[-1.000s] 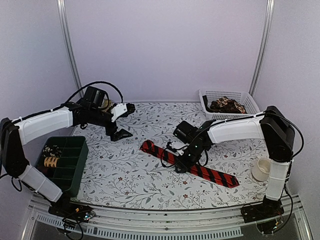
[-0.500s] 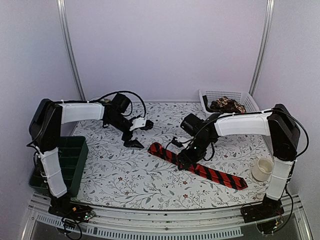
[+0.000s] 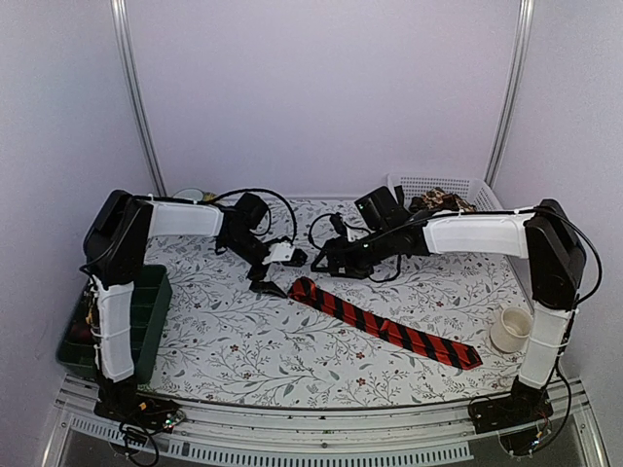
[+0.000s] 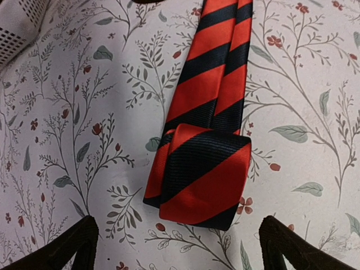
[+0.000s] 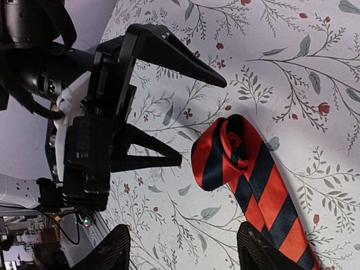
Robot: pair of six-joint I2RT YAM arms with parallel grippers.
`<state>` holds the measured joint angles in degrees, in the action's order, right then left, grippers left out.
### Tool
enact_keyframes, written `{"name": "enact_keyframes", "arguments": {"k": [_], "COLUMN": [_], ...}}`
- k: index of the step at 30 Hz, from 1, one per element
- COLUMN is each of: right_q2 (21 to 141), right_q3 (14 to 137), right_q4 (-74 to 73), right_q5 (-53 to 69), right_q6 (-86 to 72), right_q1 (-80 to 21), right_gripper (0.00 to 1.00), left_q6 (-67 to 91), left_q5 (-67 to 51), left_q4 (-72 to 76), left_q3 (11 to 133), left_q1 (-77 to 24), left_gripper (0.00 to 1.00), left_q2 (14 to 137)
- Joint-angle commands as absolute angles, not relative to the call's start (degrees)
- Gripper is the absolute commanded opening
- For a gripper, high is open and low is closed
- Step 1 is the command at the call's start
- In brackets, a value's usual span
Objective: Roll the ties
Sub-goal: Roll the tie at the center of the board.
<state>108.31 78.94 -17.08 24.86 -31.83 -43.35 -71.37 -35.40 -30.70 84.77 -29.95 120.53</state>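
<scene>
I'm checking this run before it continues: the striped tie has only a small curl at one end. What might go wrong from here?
1. Neither claw holds the loose curl on the tie. The left claw and right claw both stand open, so it may unfurl.
2. The curl sits slightly off-line from the rest of the tie, so further rolling could go crooked.

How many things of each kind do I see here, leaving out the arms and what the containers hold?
Striped tie: 1
White basket: 1
Green tray: 1
White cup: 1
Total: 4; a pale thing behind the left arm is too hidden to count.
</scene>
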Motion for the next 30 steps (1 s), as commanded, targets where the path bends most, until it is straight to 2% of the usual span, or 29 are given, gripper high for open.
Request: {"name": "enact_keyframes", "arguments": {"k": [1,8,14,19,24,30], "right_q2": [109.21,112.74,117.38,120.18,122.74,126.16], "right_q3": [75.04,70.32,70.89,69.56,68.09,68.18], "right_q4": [-3.48,7.0,9.89,14.1,19.29,23.94], "right_q5": [27.0,27.0,28.14,28.19,29.51,31.78], "right_q6": [-45.82,-58.38,-62.78,-66.52,-70.12,-74.32], "right_q1": [-43.21,-42.99,-42.95,-42.62,-42.46,-42.46], "right_gripper": [0.64,0.62,0.61,0.61,0.59,0.56], "left_q6": [-75.15,-75.76,-76.42,-75.78,-74.72,-75.24], "left_q5": [-36.31,-38.23,-39.09,-39.54,-40.76,-41.39], "left_q4": [-31.86,-32.44,-36.04,-36.16,-37.08,-38.37], "left_q3": [86.66,88.58,91.62,92.77,94.55,94.92], "left_q1": [-30.91,-31.11,-31.9,-31.89,-31.99,-32.42], "left_gripper": [1.0,1.0,0.97,0.89,0.77,0.72], "left_q2": [121.31,124.43,127.0,127.99,129.43,129.66]}}
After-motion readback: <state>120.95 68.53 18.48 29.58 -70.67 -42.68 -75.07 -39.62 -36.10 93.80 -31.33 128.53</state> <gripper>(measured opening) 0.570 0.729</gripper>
